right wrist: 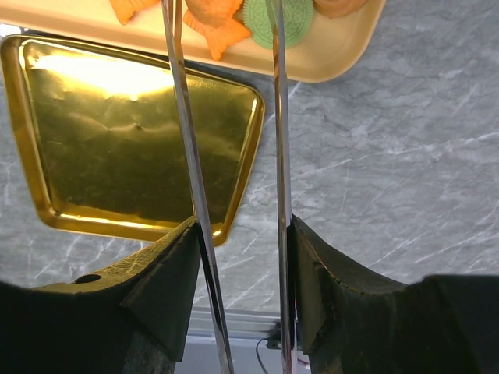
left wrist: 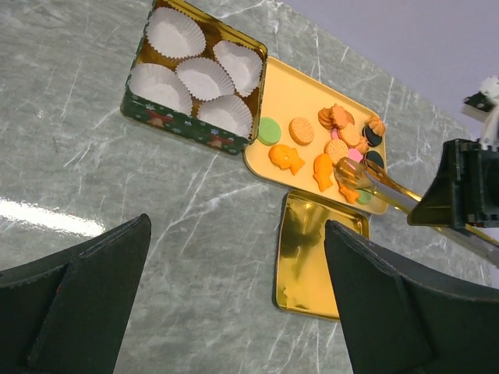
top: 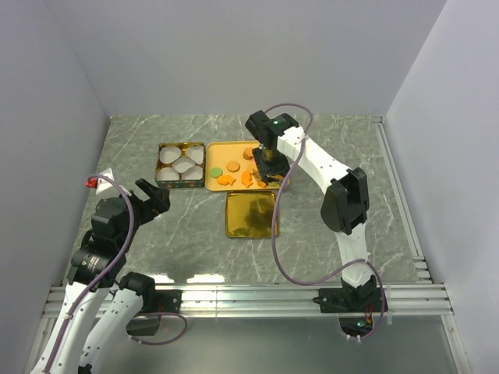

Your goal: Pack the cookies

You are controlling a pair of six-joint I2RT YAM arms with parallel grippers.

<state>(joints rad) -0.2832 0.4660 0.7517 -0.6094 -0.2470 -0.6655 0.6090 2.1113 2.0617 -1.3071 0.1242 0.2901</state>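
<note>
The cookies (top: 234,173) lie on a yellow tray (top: 222,149): orange rounds and fish shapes, a green one, pink and dark ones. They also show in the left wrist view (left wrist: 312,148) and at the top edge of the right wrist view (right wrist: 222,19). My right gripper (top: 271,167) is shut on metal tongs (right wrist: 277,117), one arm against each finger. The tong tips (left wrist: 351,175) are down among the cookies at the tray's right end; whether they grip one I cannot tell. My left gripper (top: 152,195) is open and empty above the bare table at the left.
A green tin (top: 181,163) with several white paper cups stands just left of the tray. Its gold lid (top: 251,213) lies upside down in front of the tray, also in the right wrist view (right wrist: 132,140). White walls enclose the table.
</note>
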